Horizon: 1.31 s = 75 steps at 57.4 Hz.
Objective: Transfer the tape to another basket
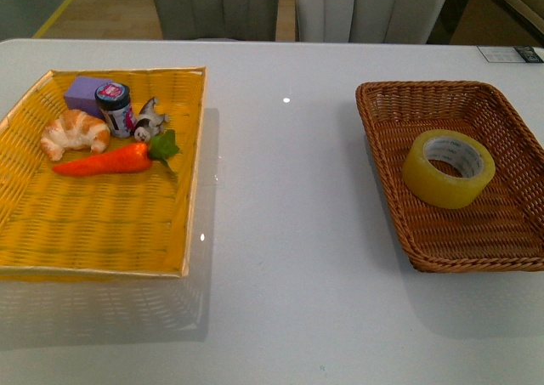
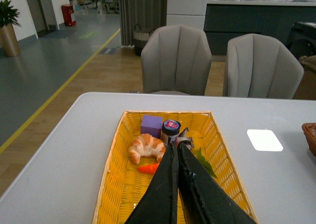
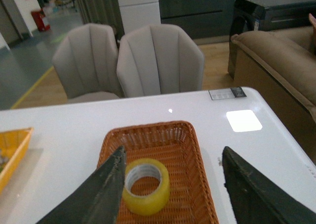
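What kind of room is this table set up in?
Probably an open office lounge or showroom, not a home. Padded grey chairs stand at the white table, a brown sofa sits beside it, and a wide hall with a potted plant stretches behind.

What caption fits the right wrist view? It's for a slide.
Open right gripper above tape in brown basket.

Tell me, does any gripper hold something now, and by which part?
Nothing is held. The right gripper is open above the tape; the left gripper is shut and empty.
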Each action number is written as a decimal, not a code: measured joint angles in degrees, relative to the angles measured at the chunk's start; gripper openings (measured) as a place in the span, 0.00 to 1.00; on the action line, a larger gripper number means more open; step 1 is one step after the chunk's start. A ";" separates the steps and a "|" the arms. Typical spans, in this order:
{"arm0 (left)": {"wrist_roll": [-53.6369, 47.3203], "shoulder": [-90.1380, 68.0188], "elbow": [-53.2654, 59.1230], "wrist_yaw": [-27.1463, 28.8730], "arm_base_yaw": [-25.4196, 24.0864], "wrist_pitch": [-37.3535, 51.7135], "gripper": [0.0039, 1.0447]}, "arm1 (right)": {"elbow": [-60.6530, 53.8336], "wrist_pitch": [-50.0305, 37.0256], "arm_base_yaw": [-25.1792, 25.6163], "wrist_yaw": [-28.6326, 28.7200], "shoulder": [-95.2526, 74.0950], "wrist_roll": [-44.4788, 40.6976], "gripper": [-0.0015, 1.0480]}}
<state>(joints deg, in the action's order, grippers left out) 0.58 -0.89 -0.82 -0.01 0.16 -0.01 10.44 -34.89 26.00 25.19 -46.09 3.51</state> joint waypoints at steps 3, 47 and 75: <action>0.00 0.00 0.00 0.00 0.00 -0.02 0.01 | -1.86 1.42 -2.47 -2.40 2.62 -1.27 0.38; 0.00 0.02 0.00 0.00 0.00 0.00 0.01 | -9.16 16.68 -25.62 -24.96 28.00 -3.19 0.02; 0.00 0.02 0.00 0.00 0.00 0.00 0.01 | -9.14 27.91 -25.79 -25.16 38.42 -3.19 0.02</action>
<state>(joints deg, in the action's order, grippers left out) 0.58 -0.86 -0.82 -0.01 0.16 -0.01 1.30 -6.98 0.21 0.03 -7.66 0.32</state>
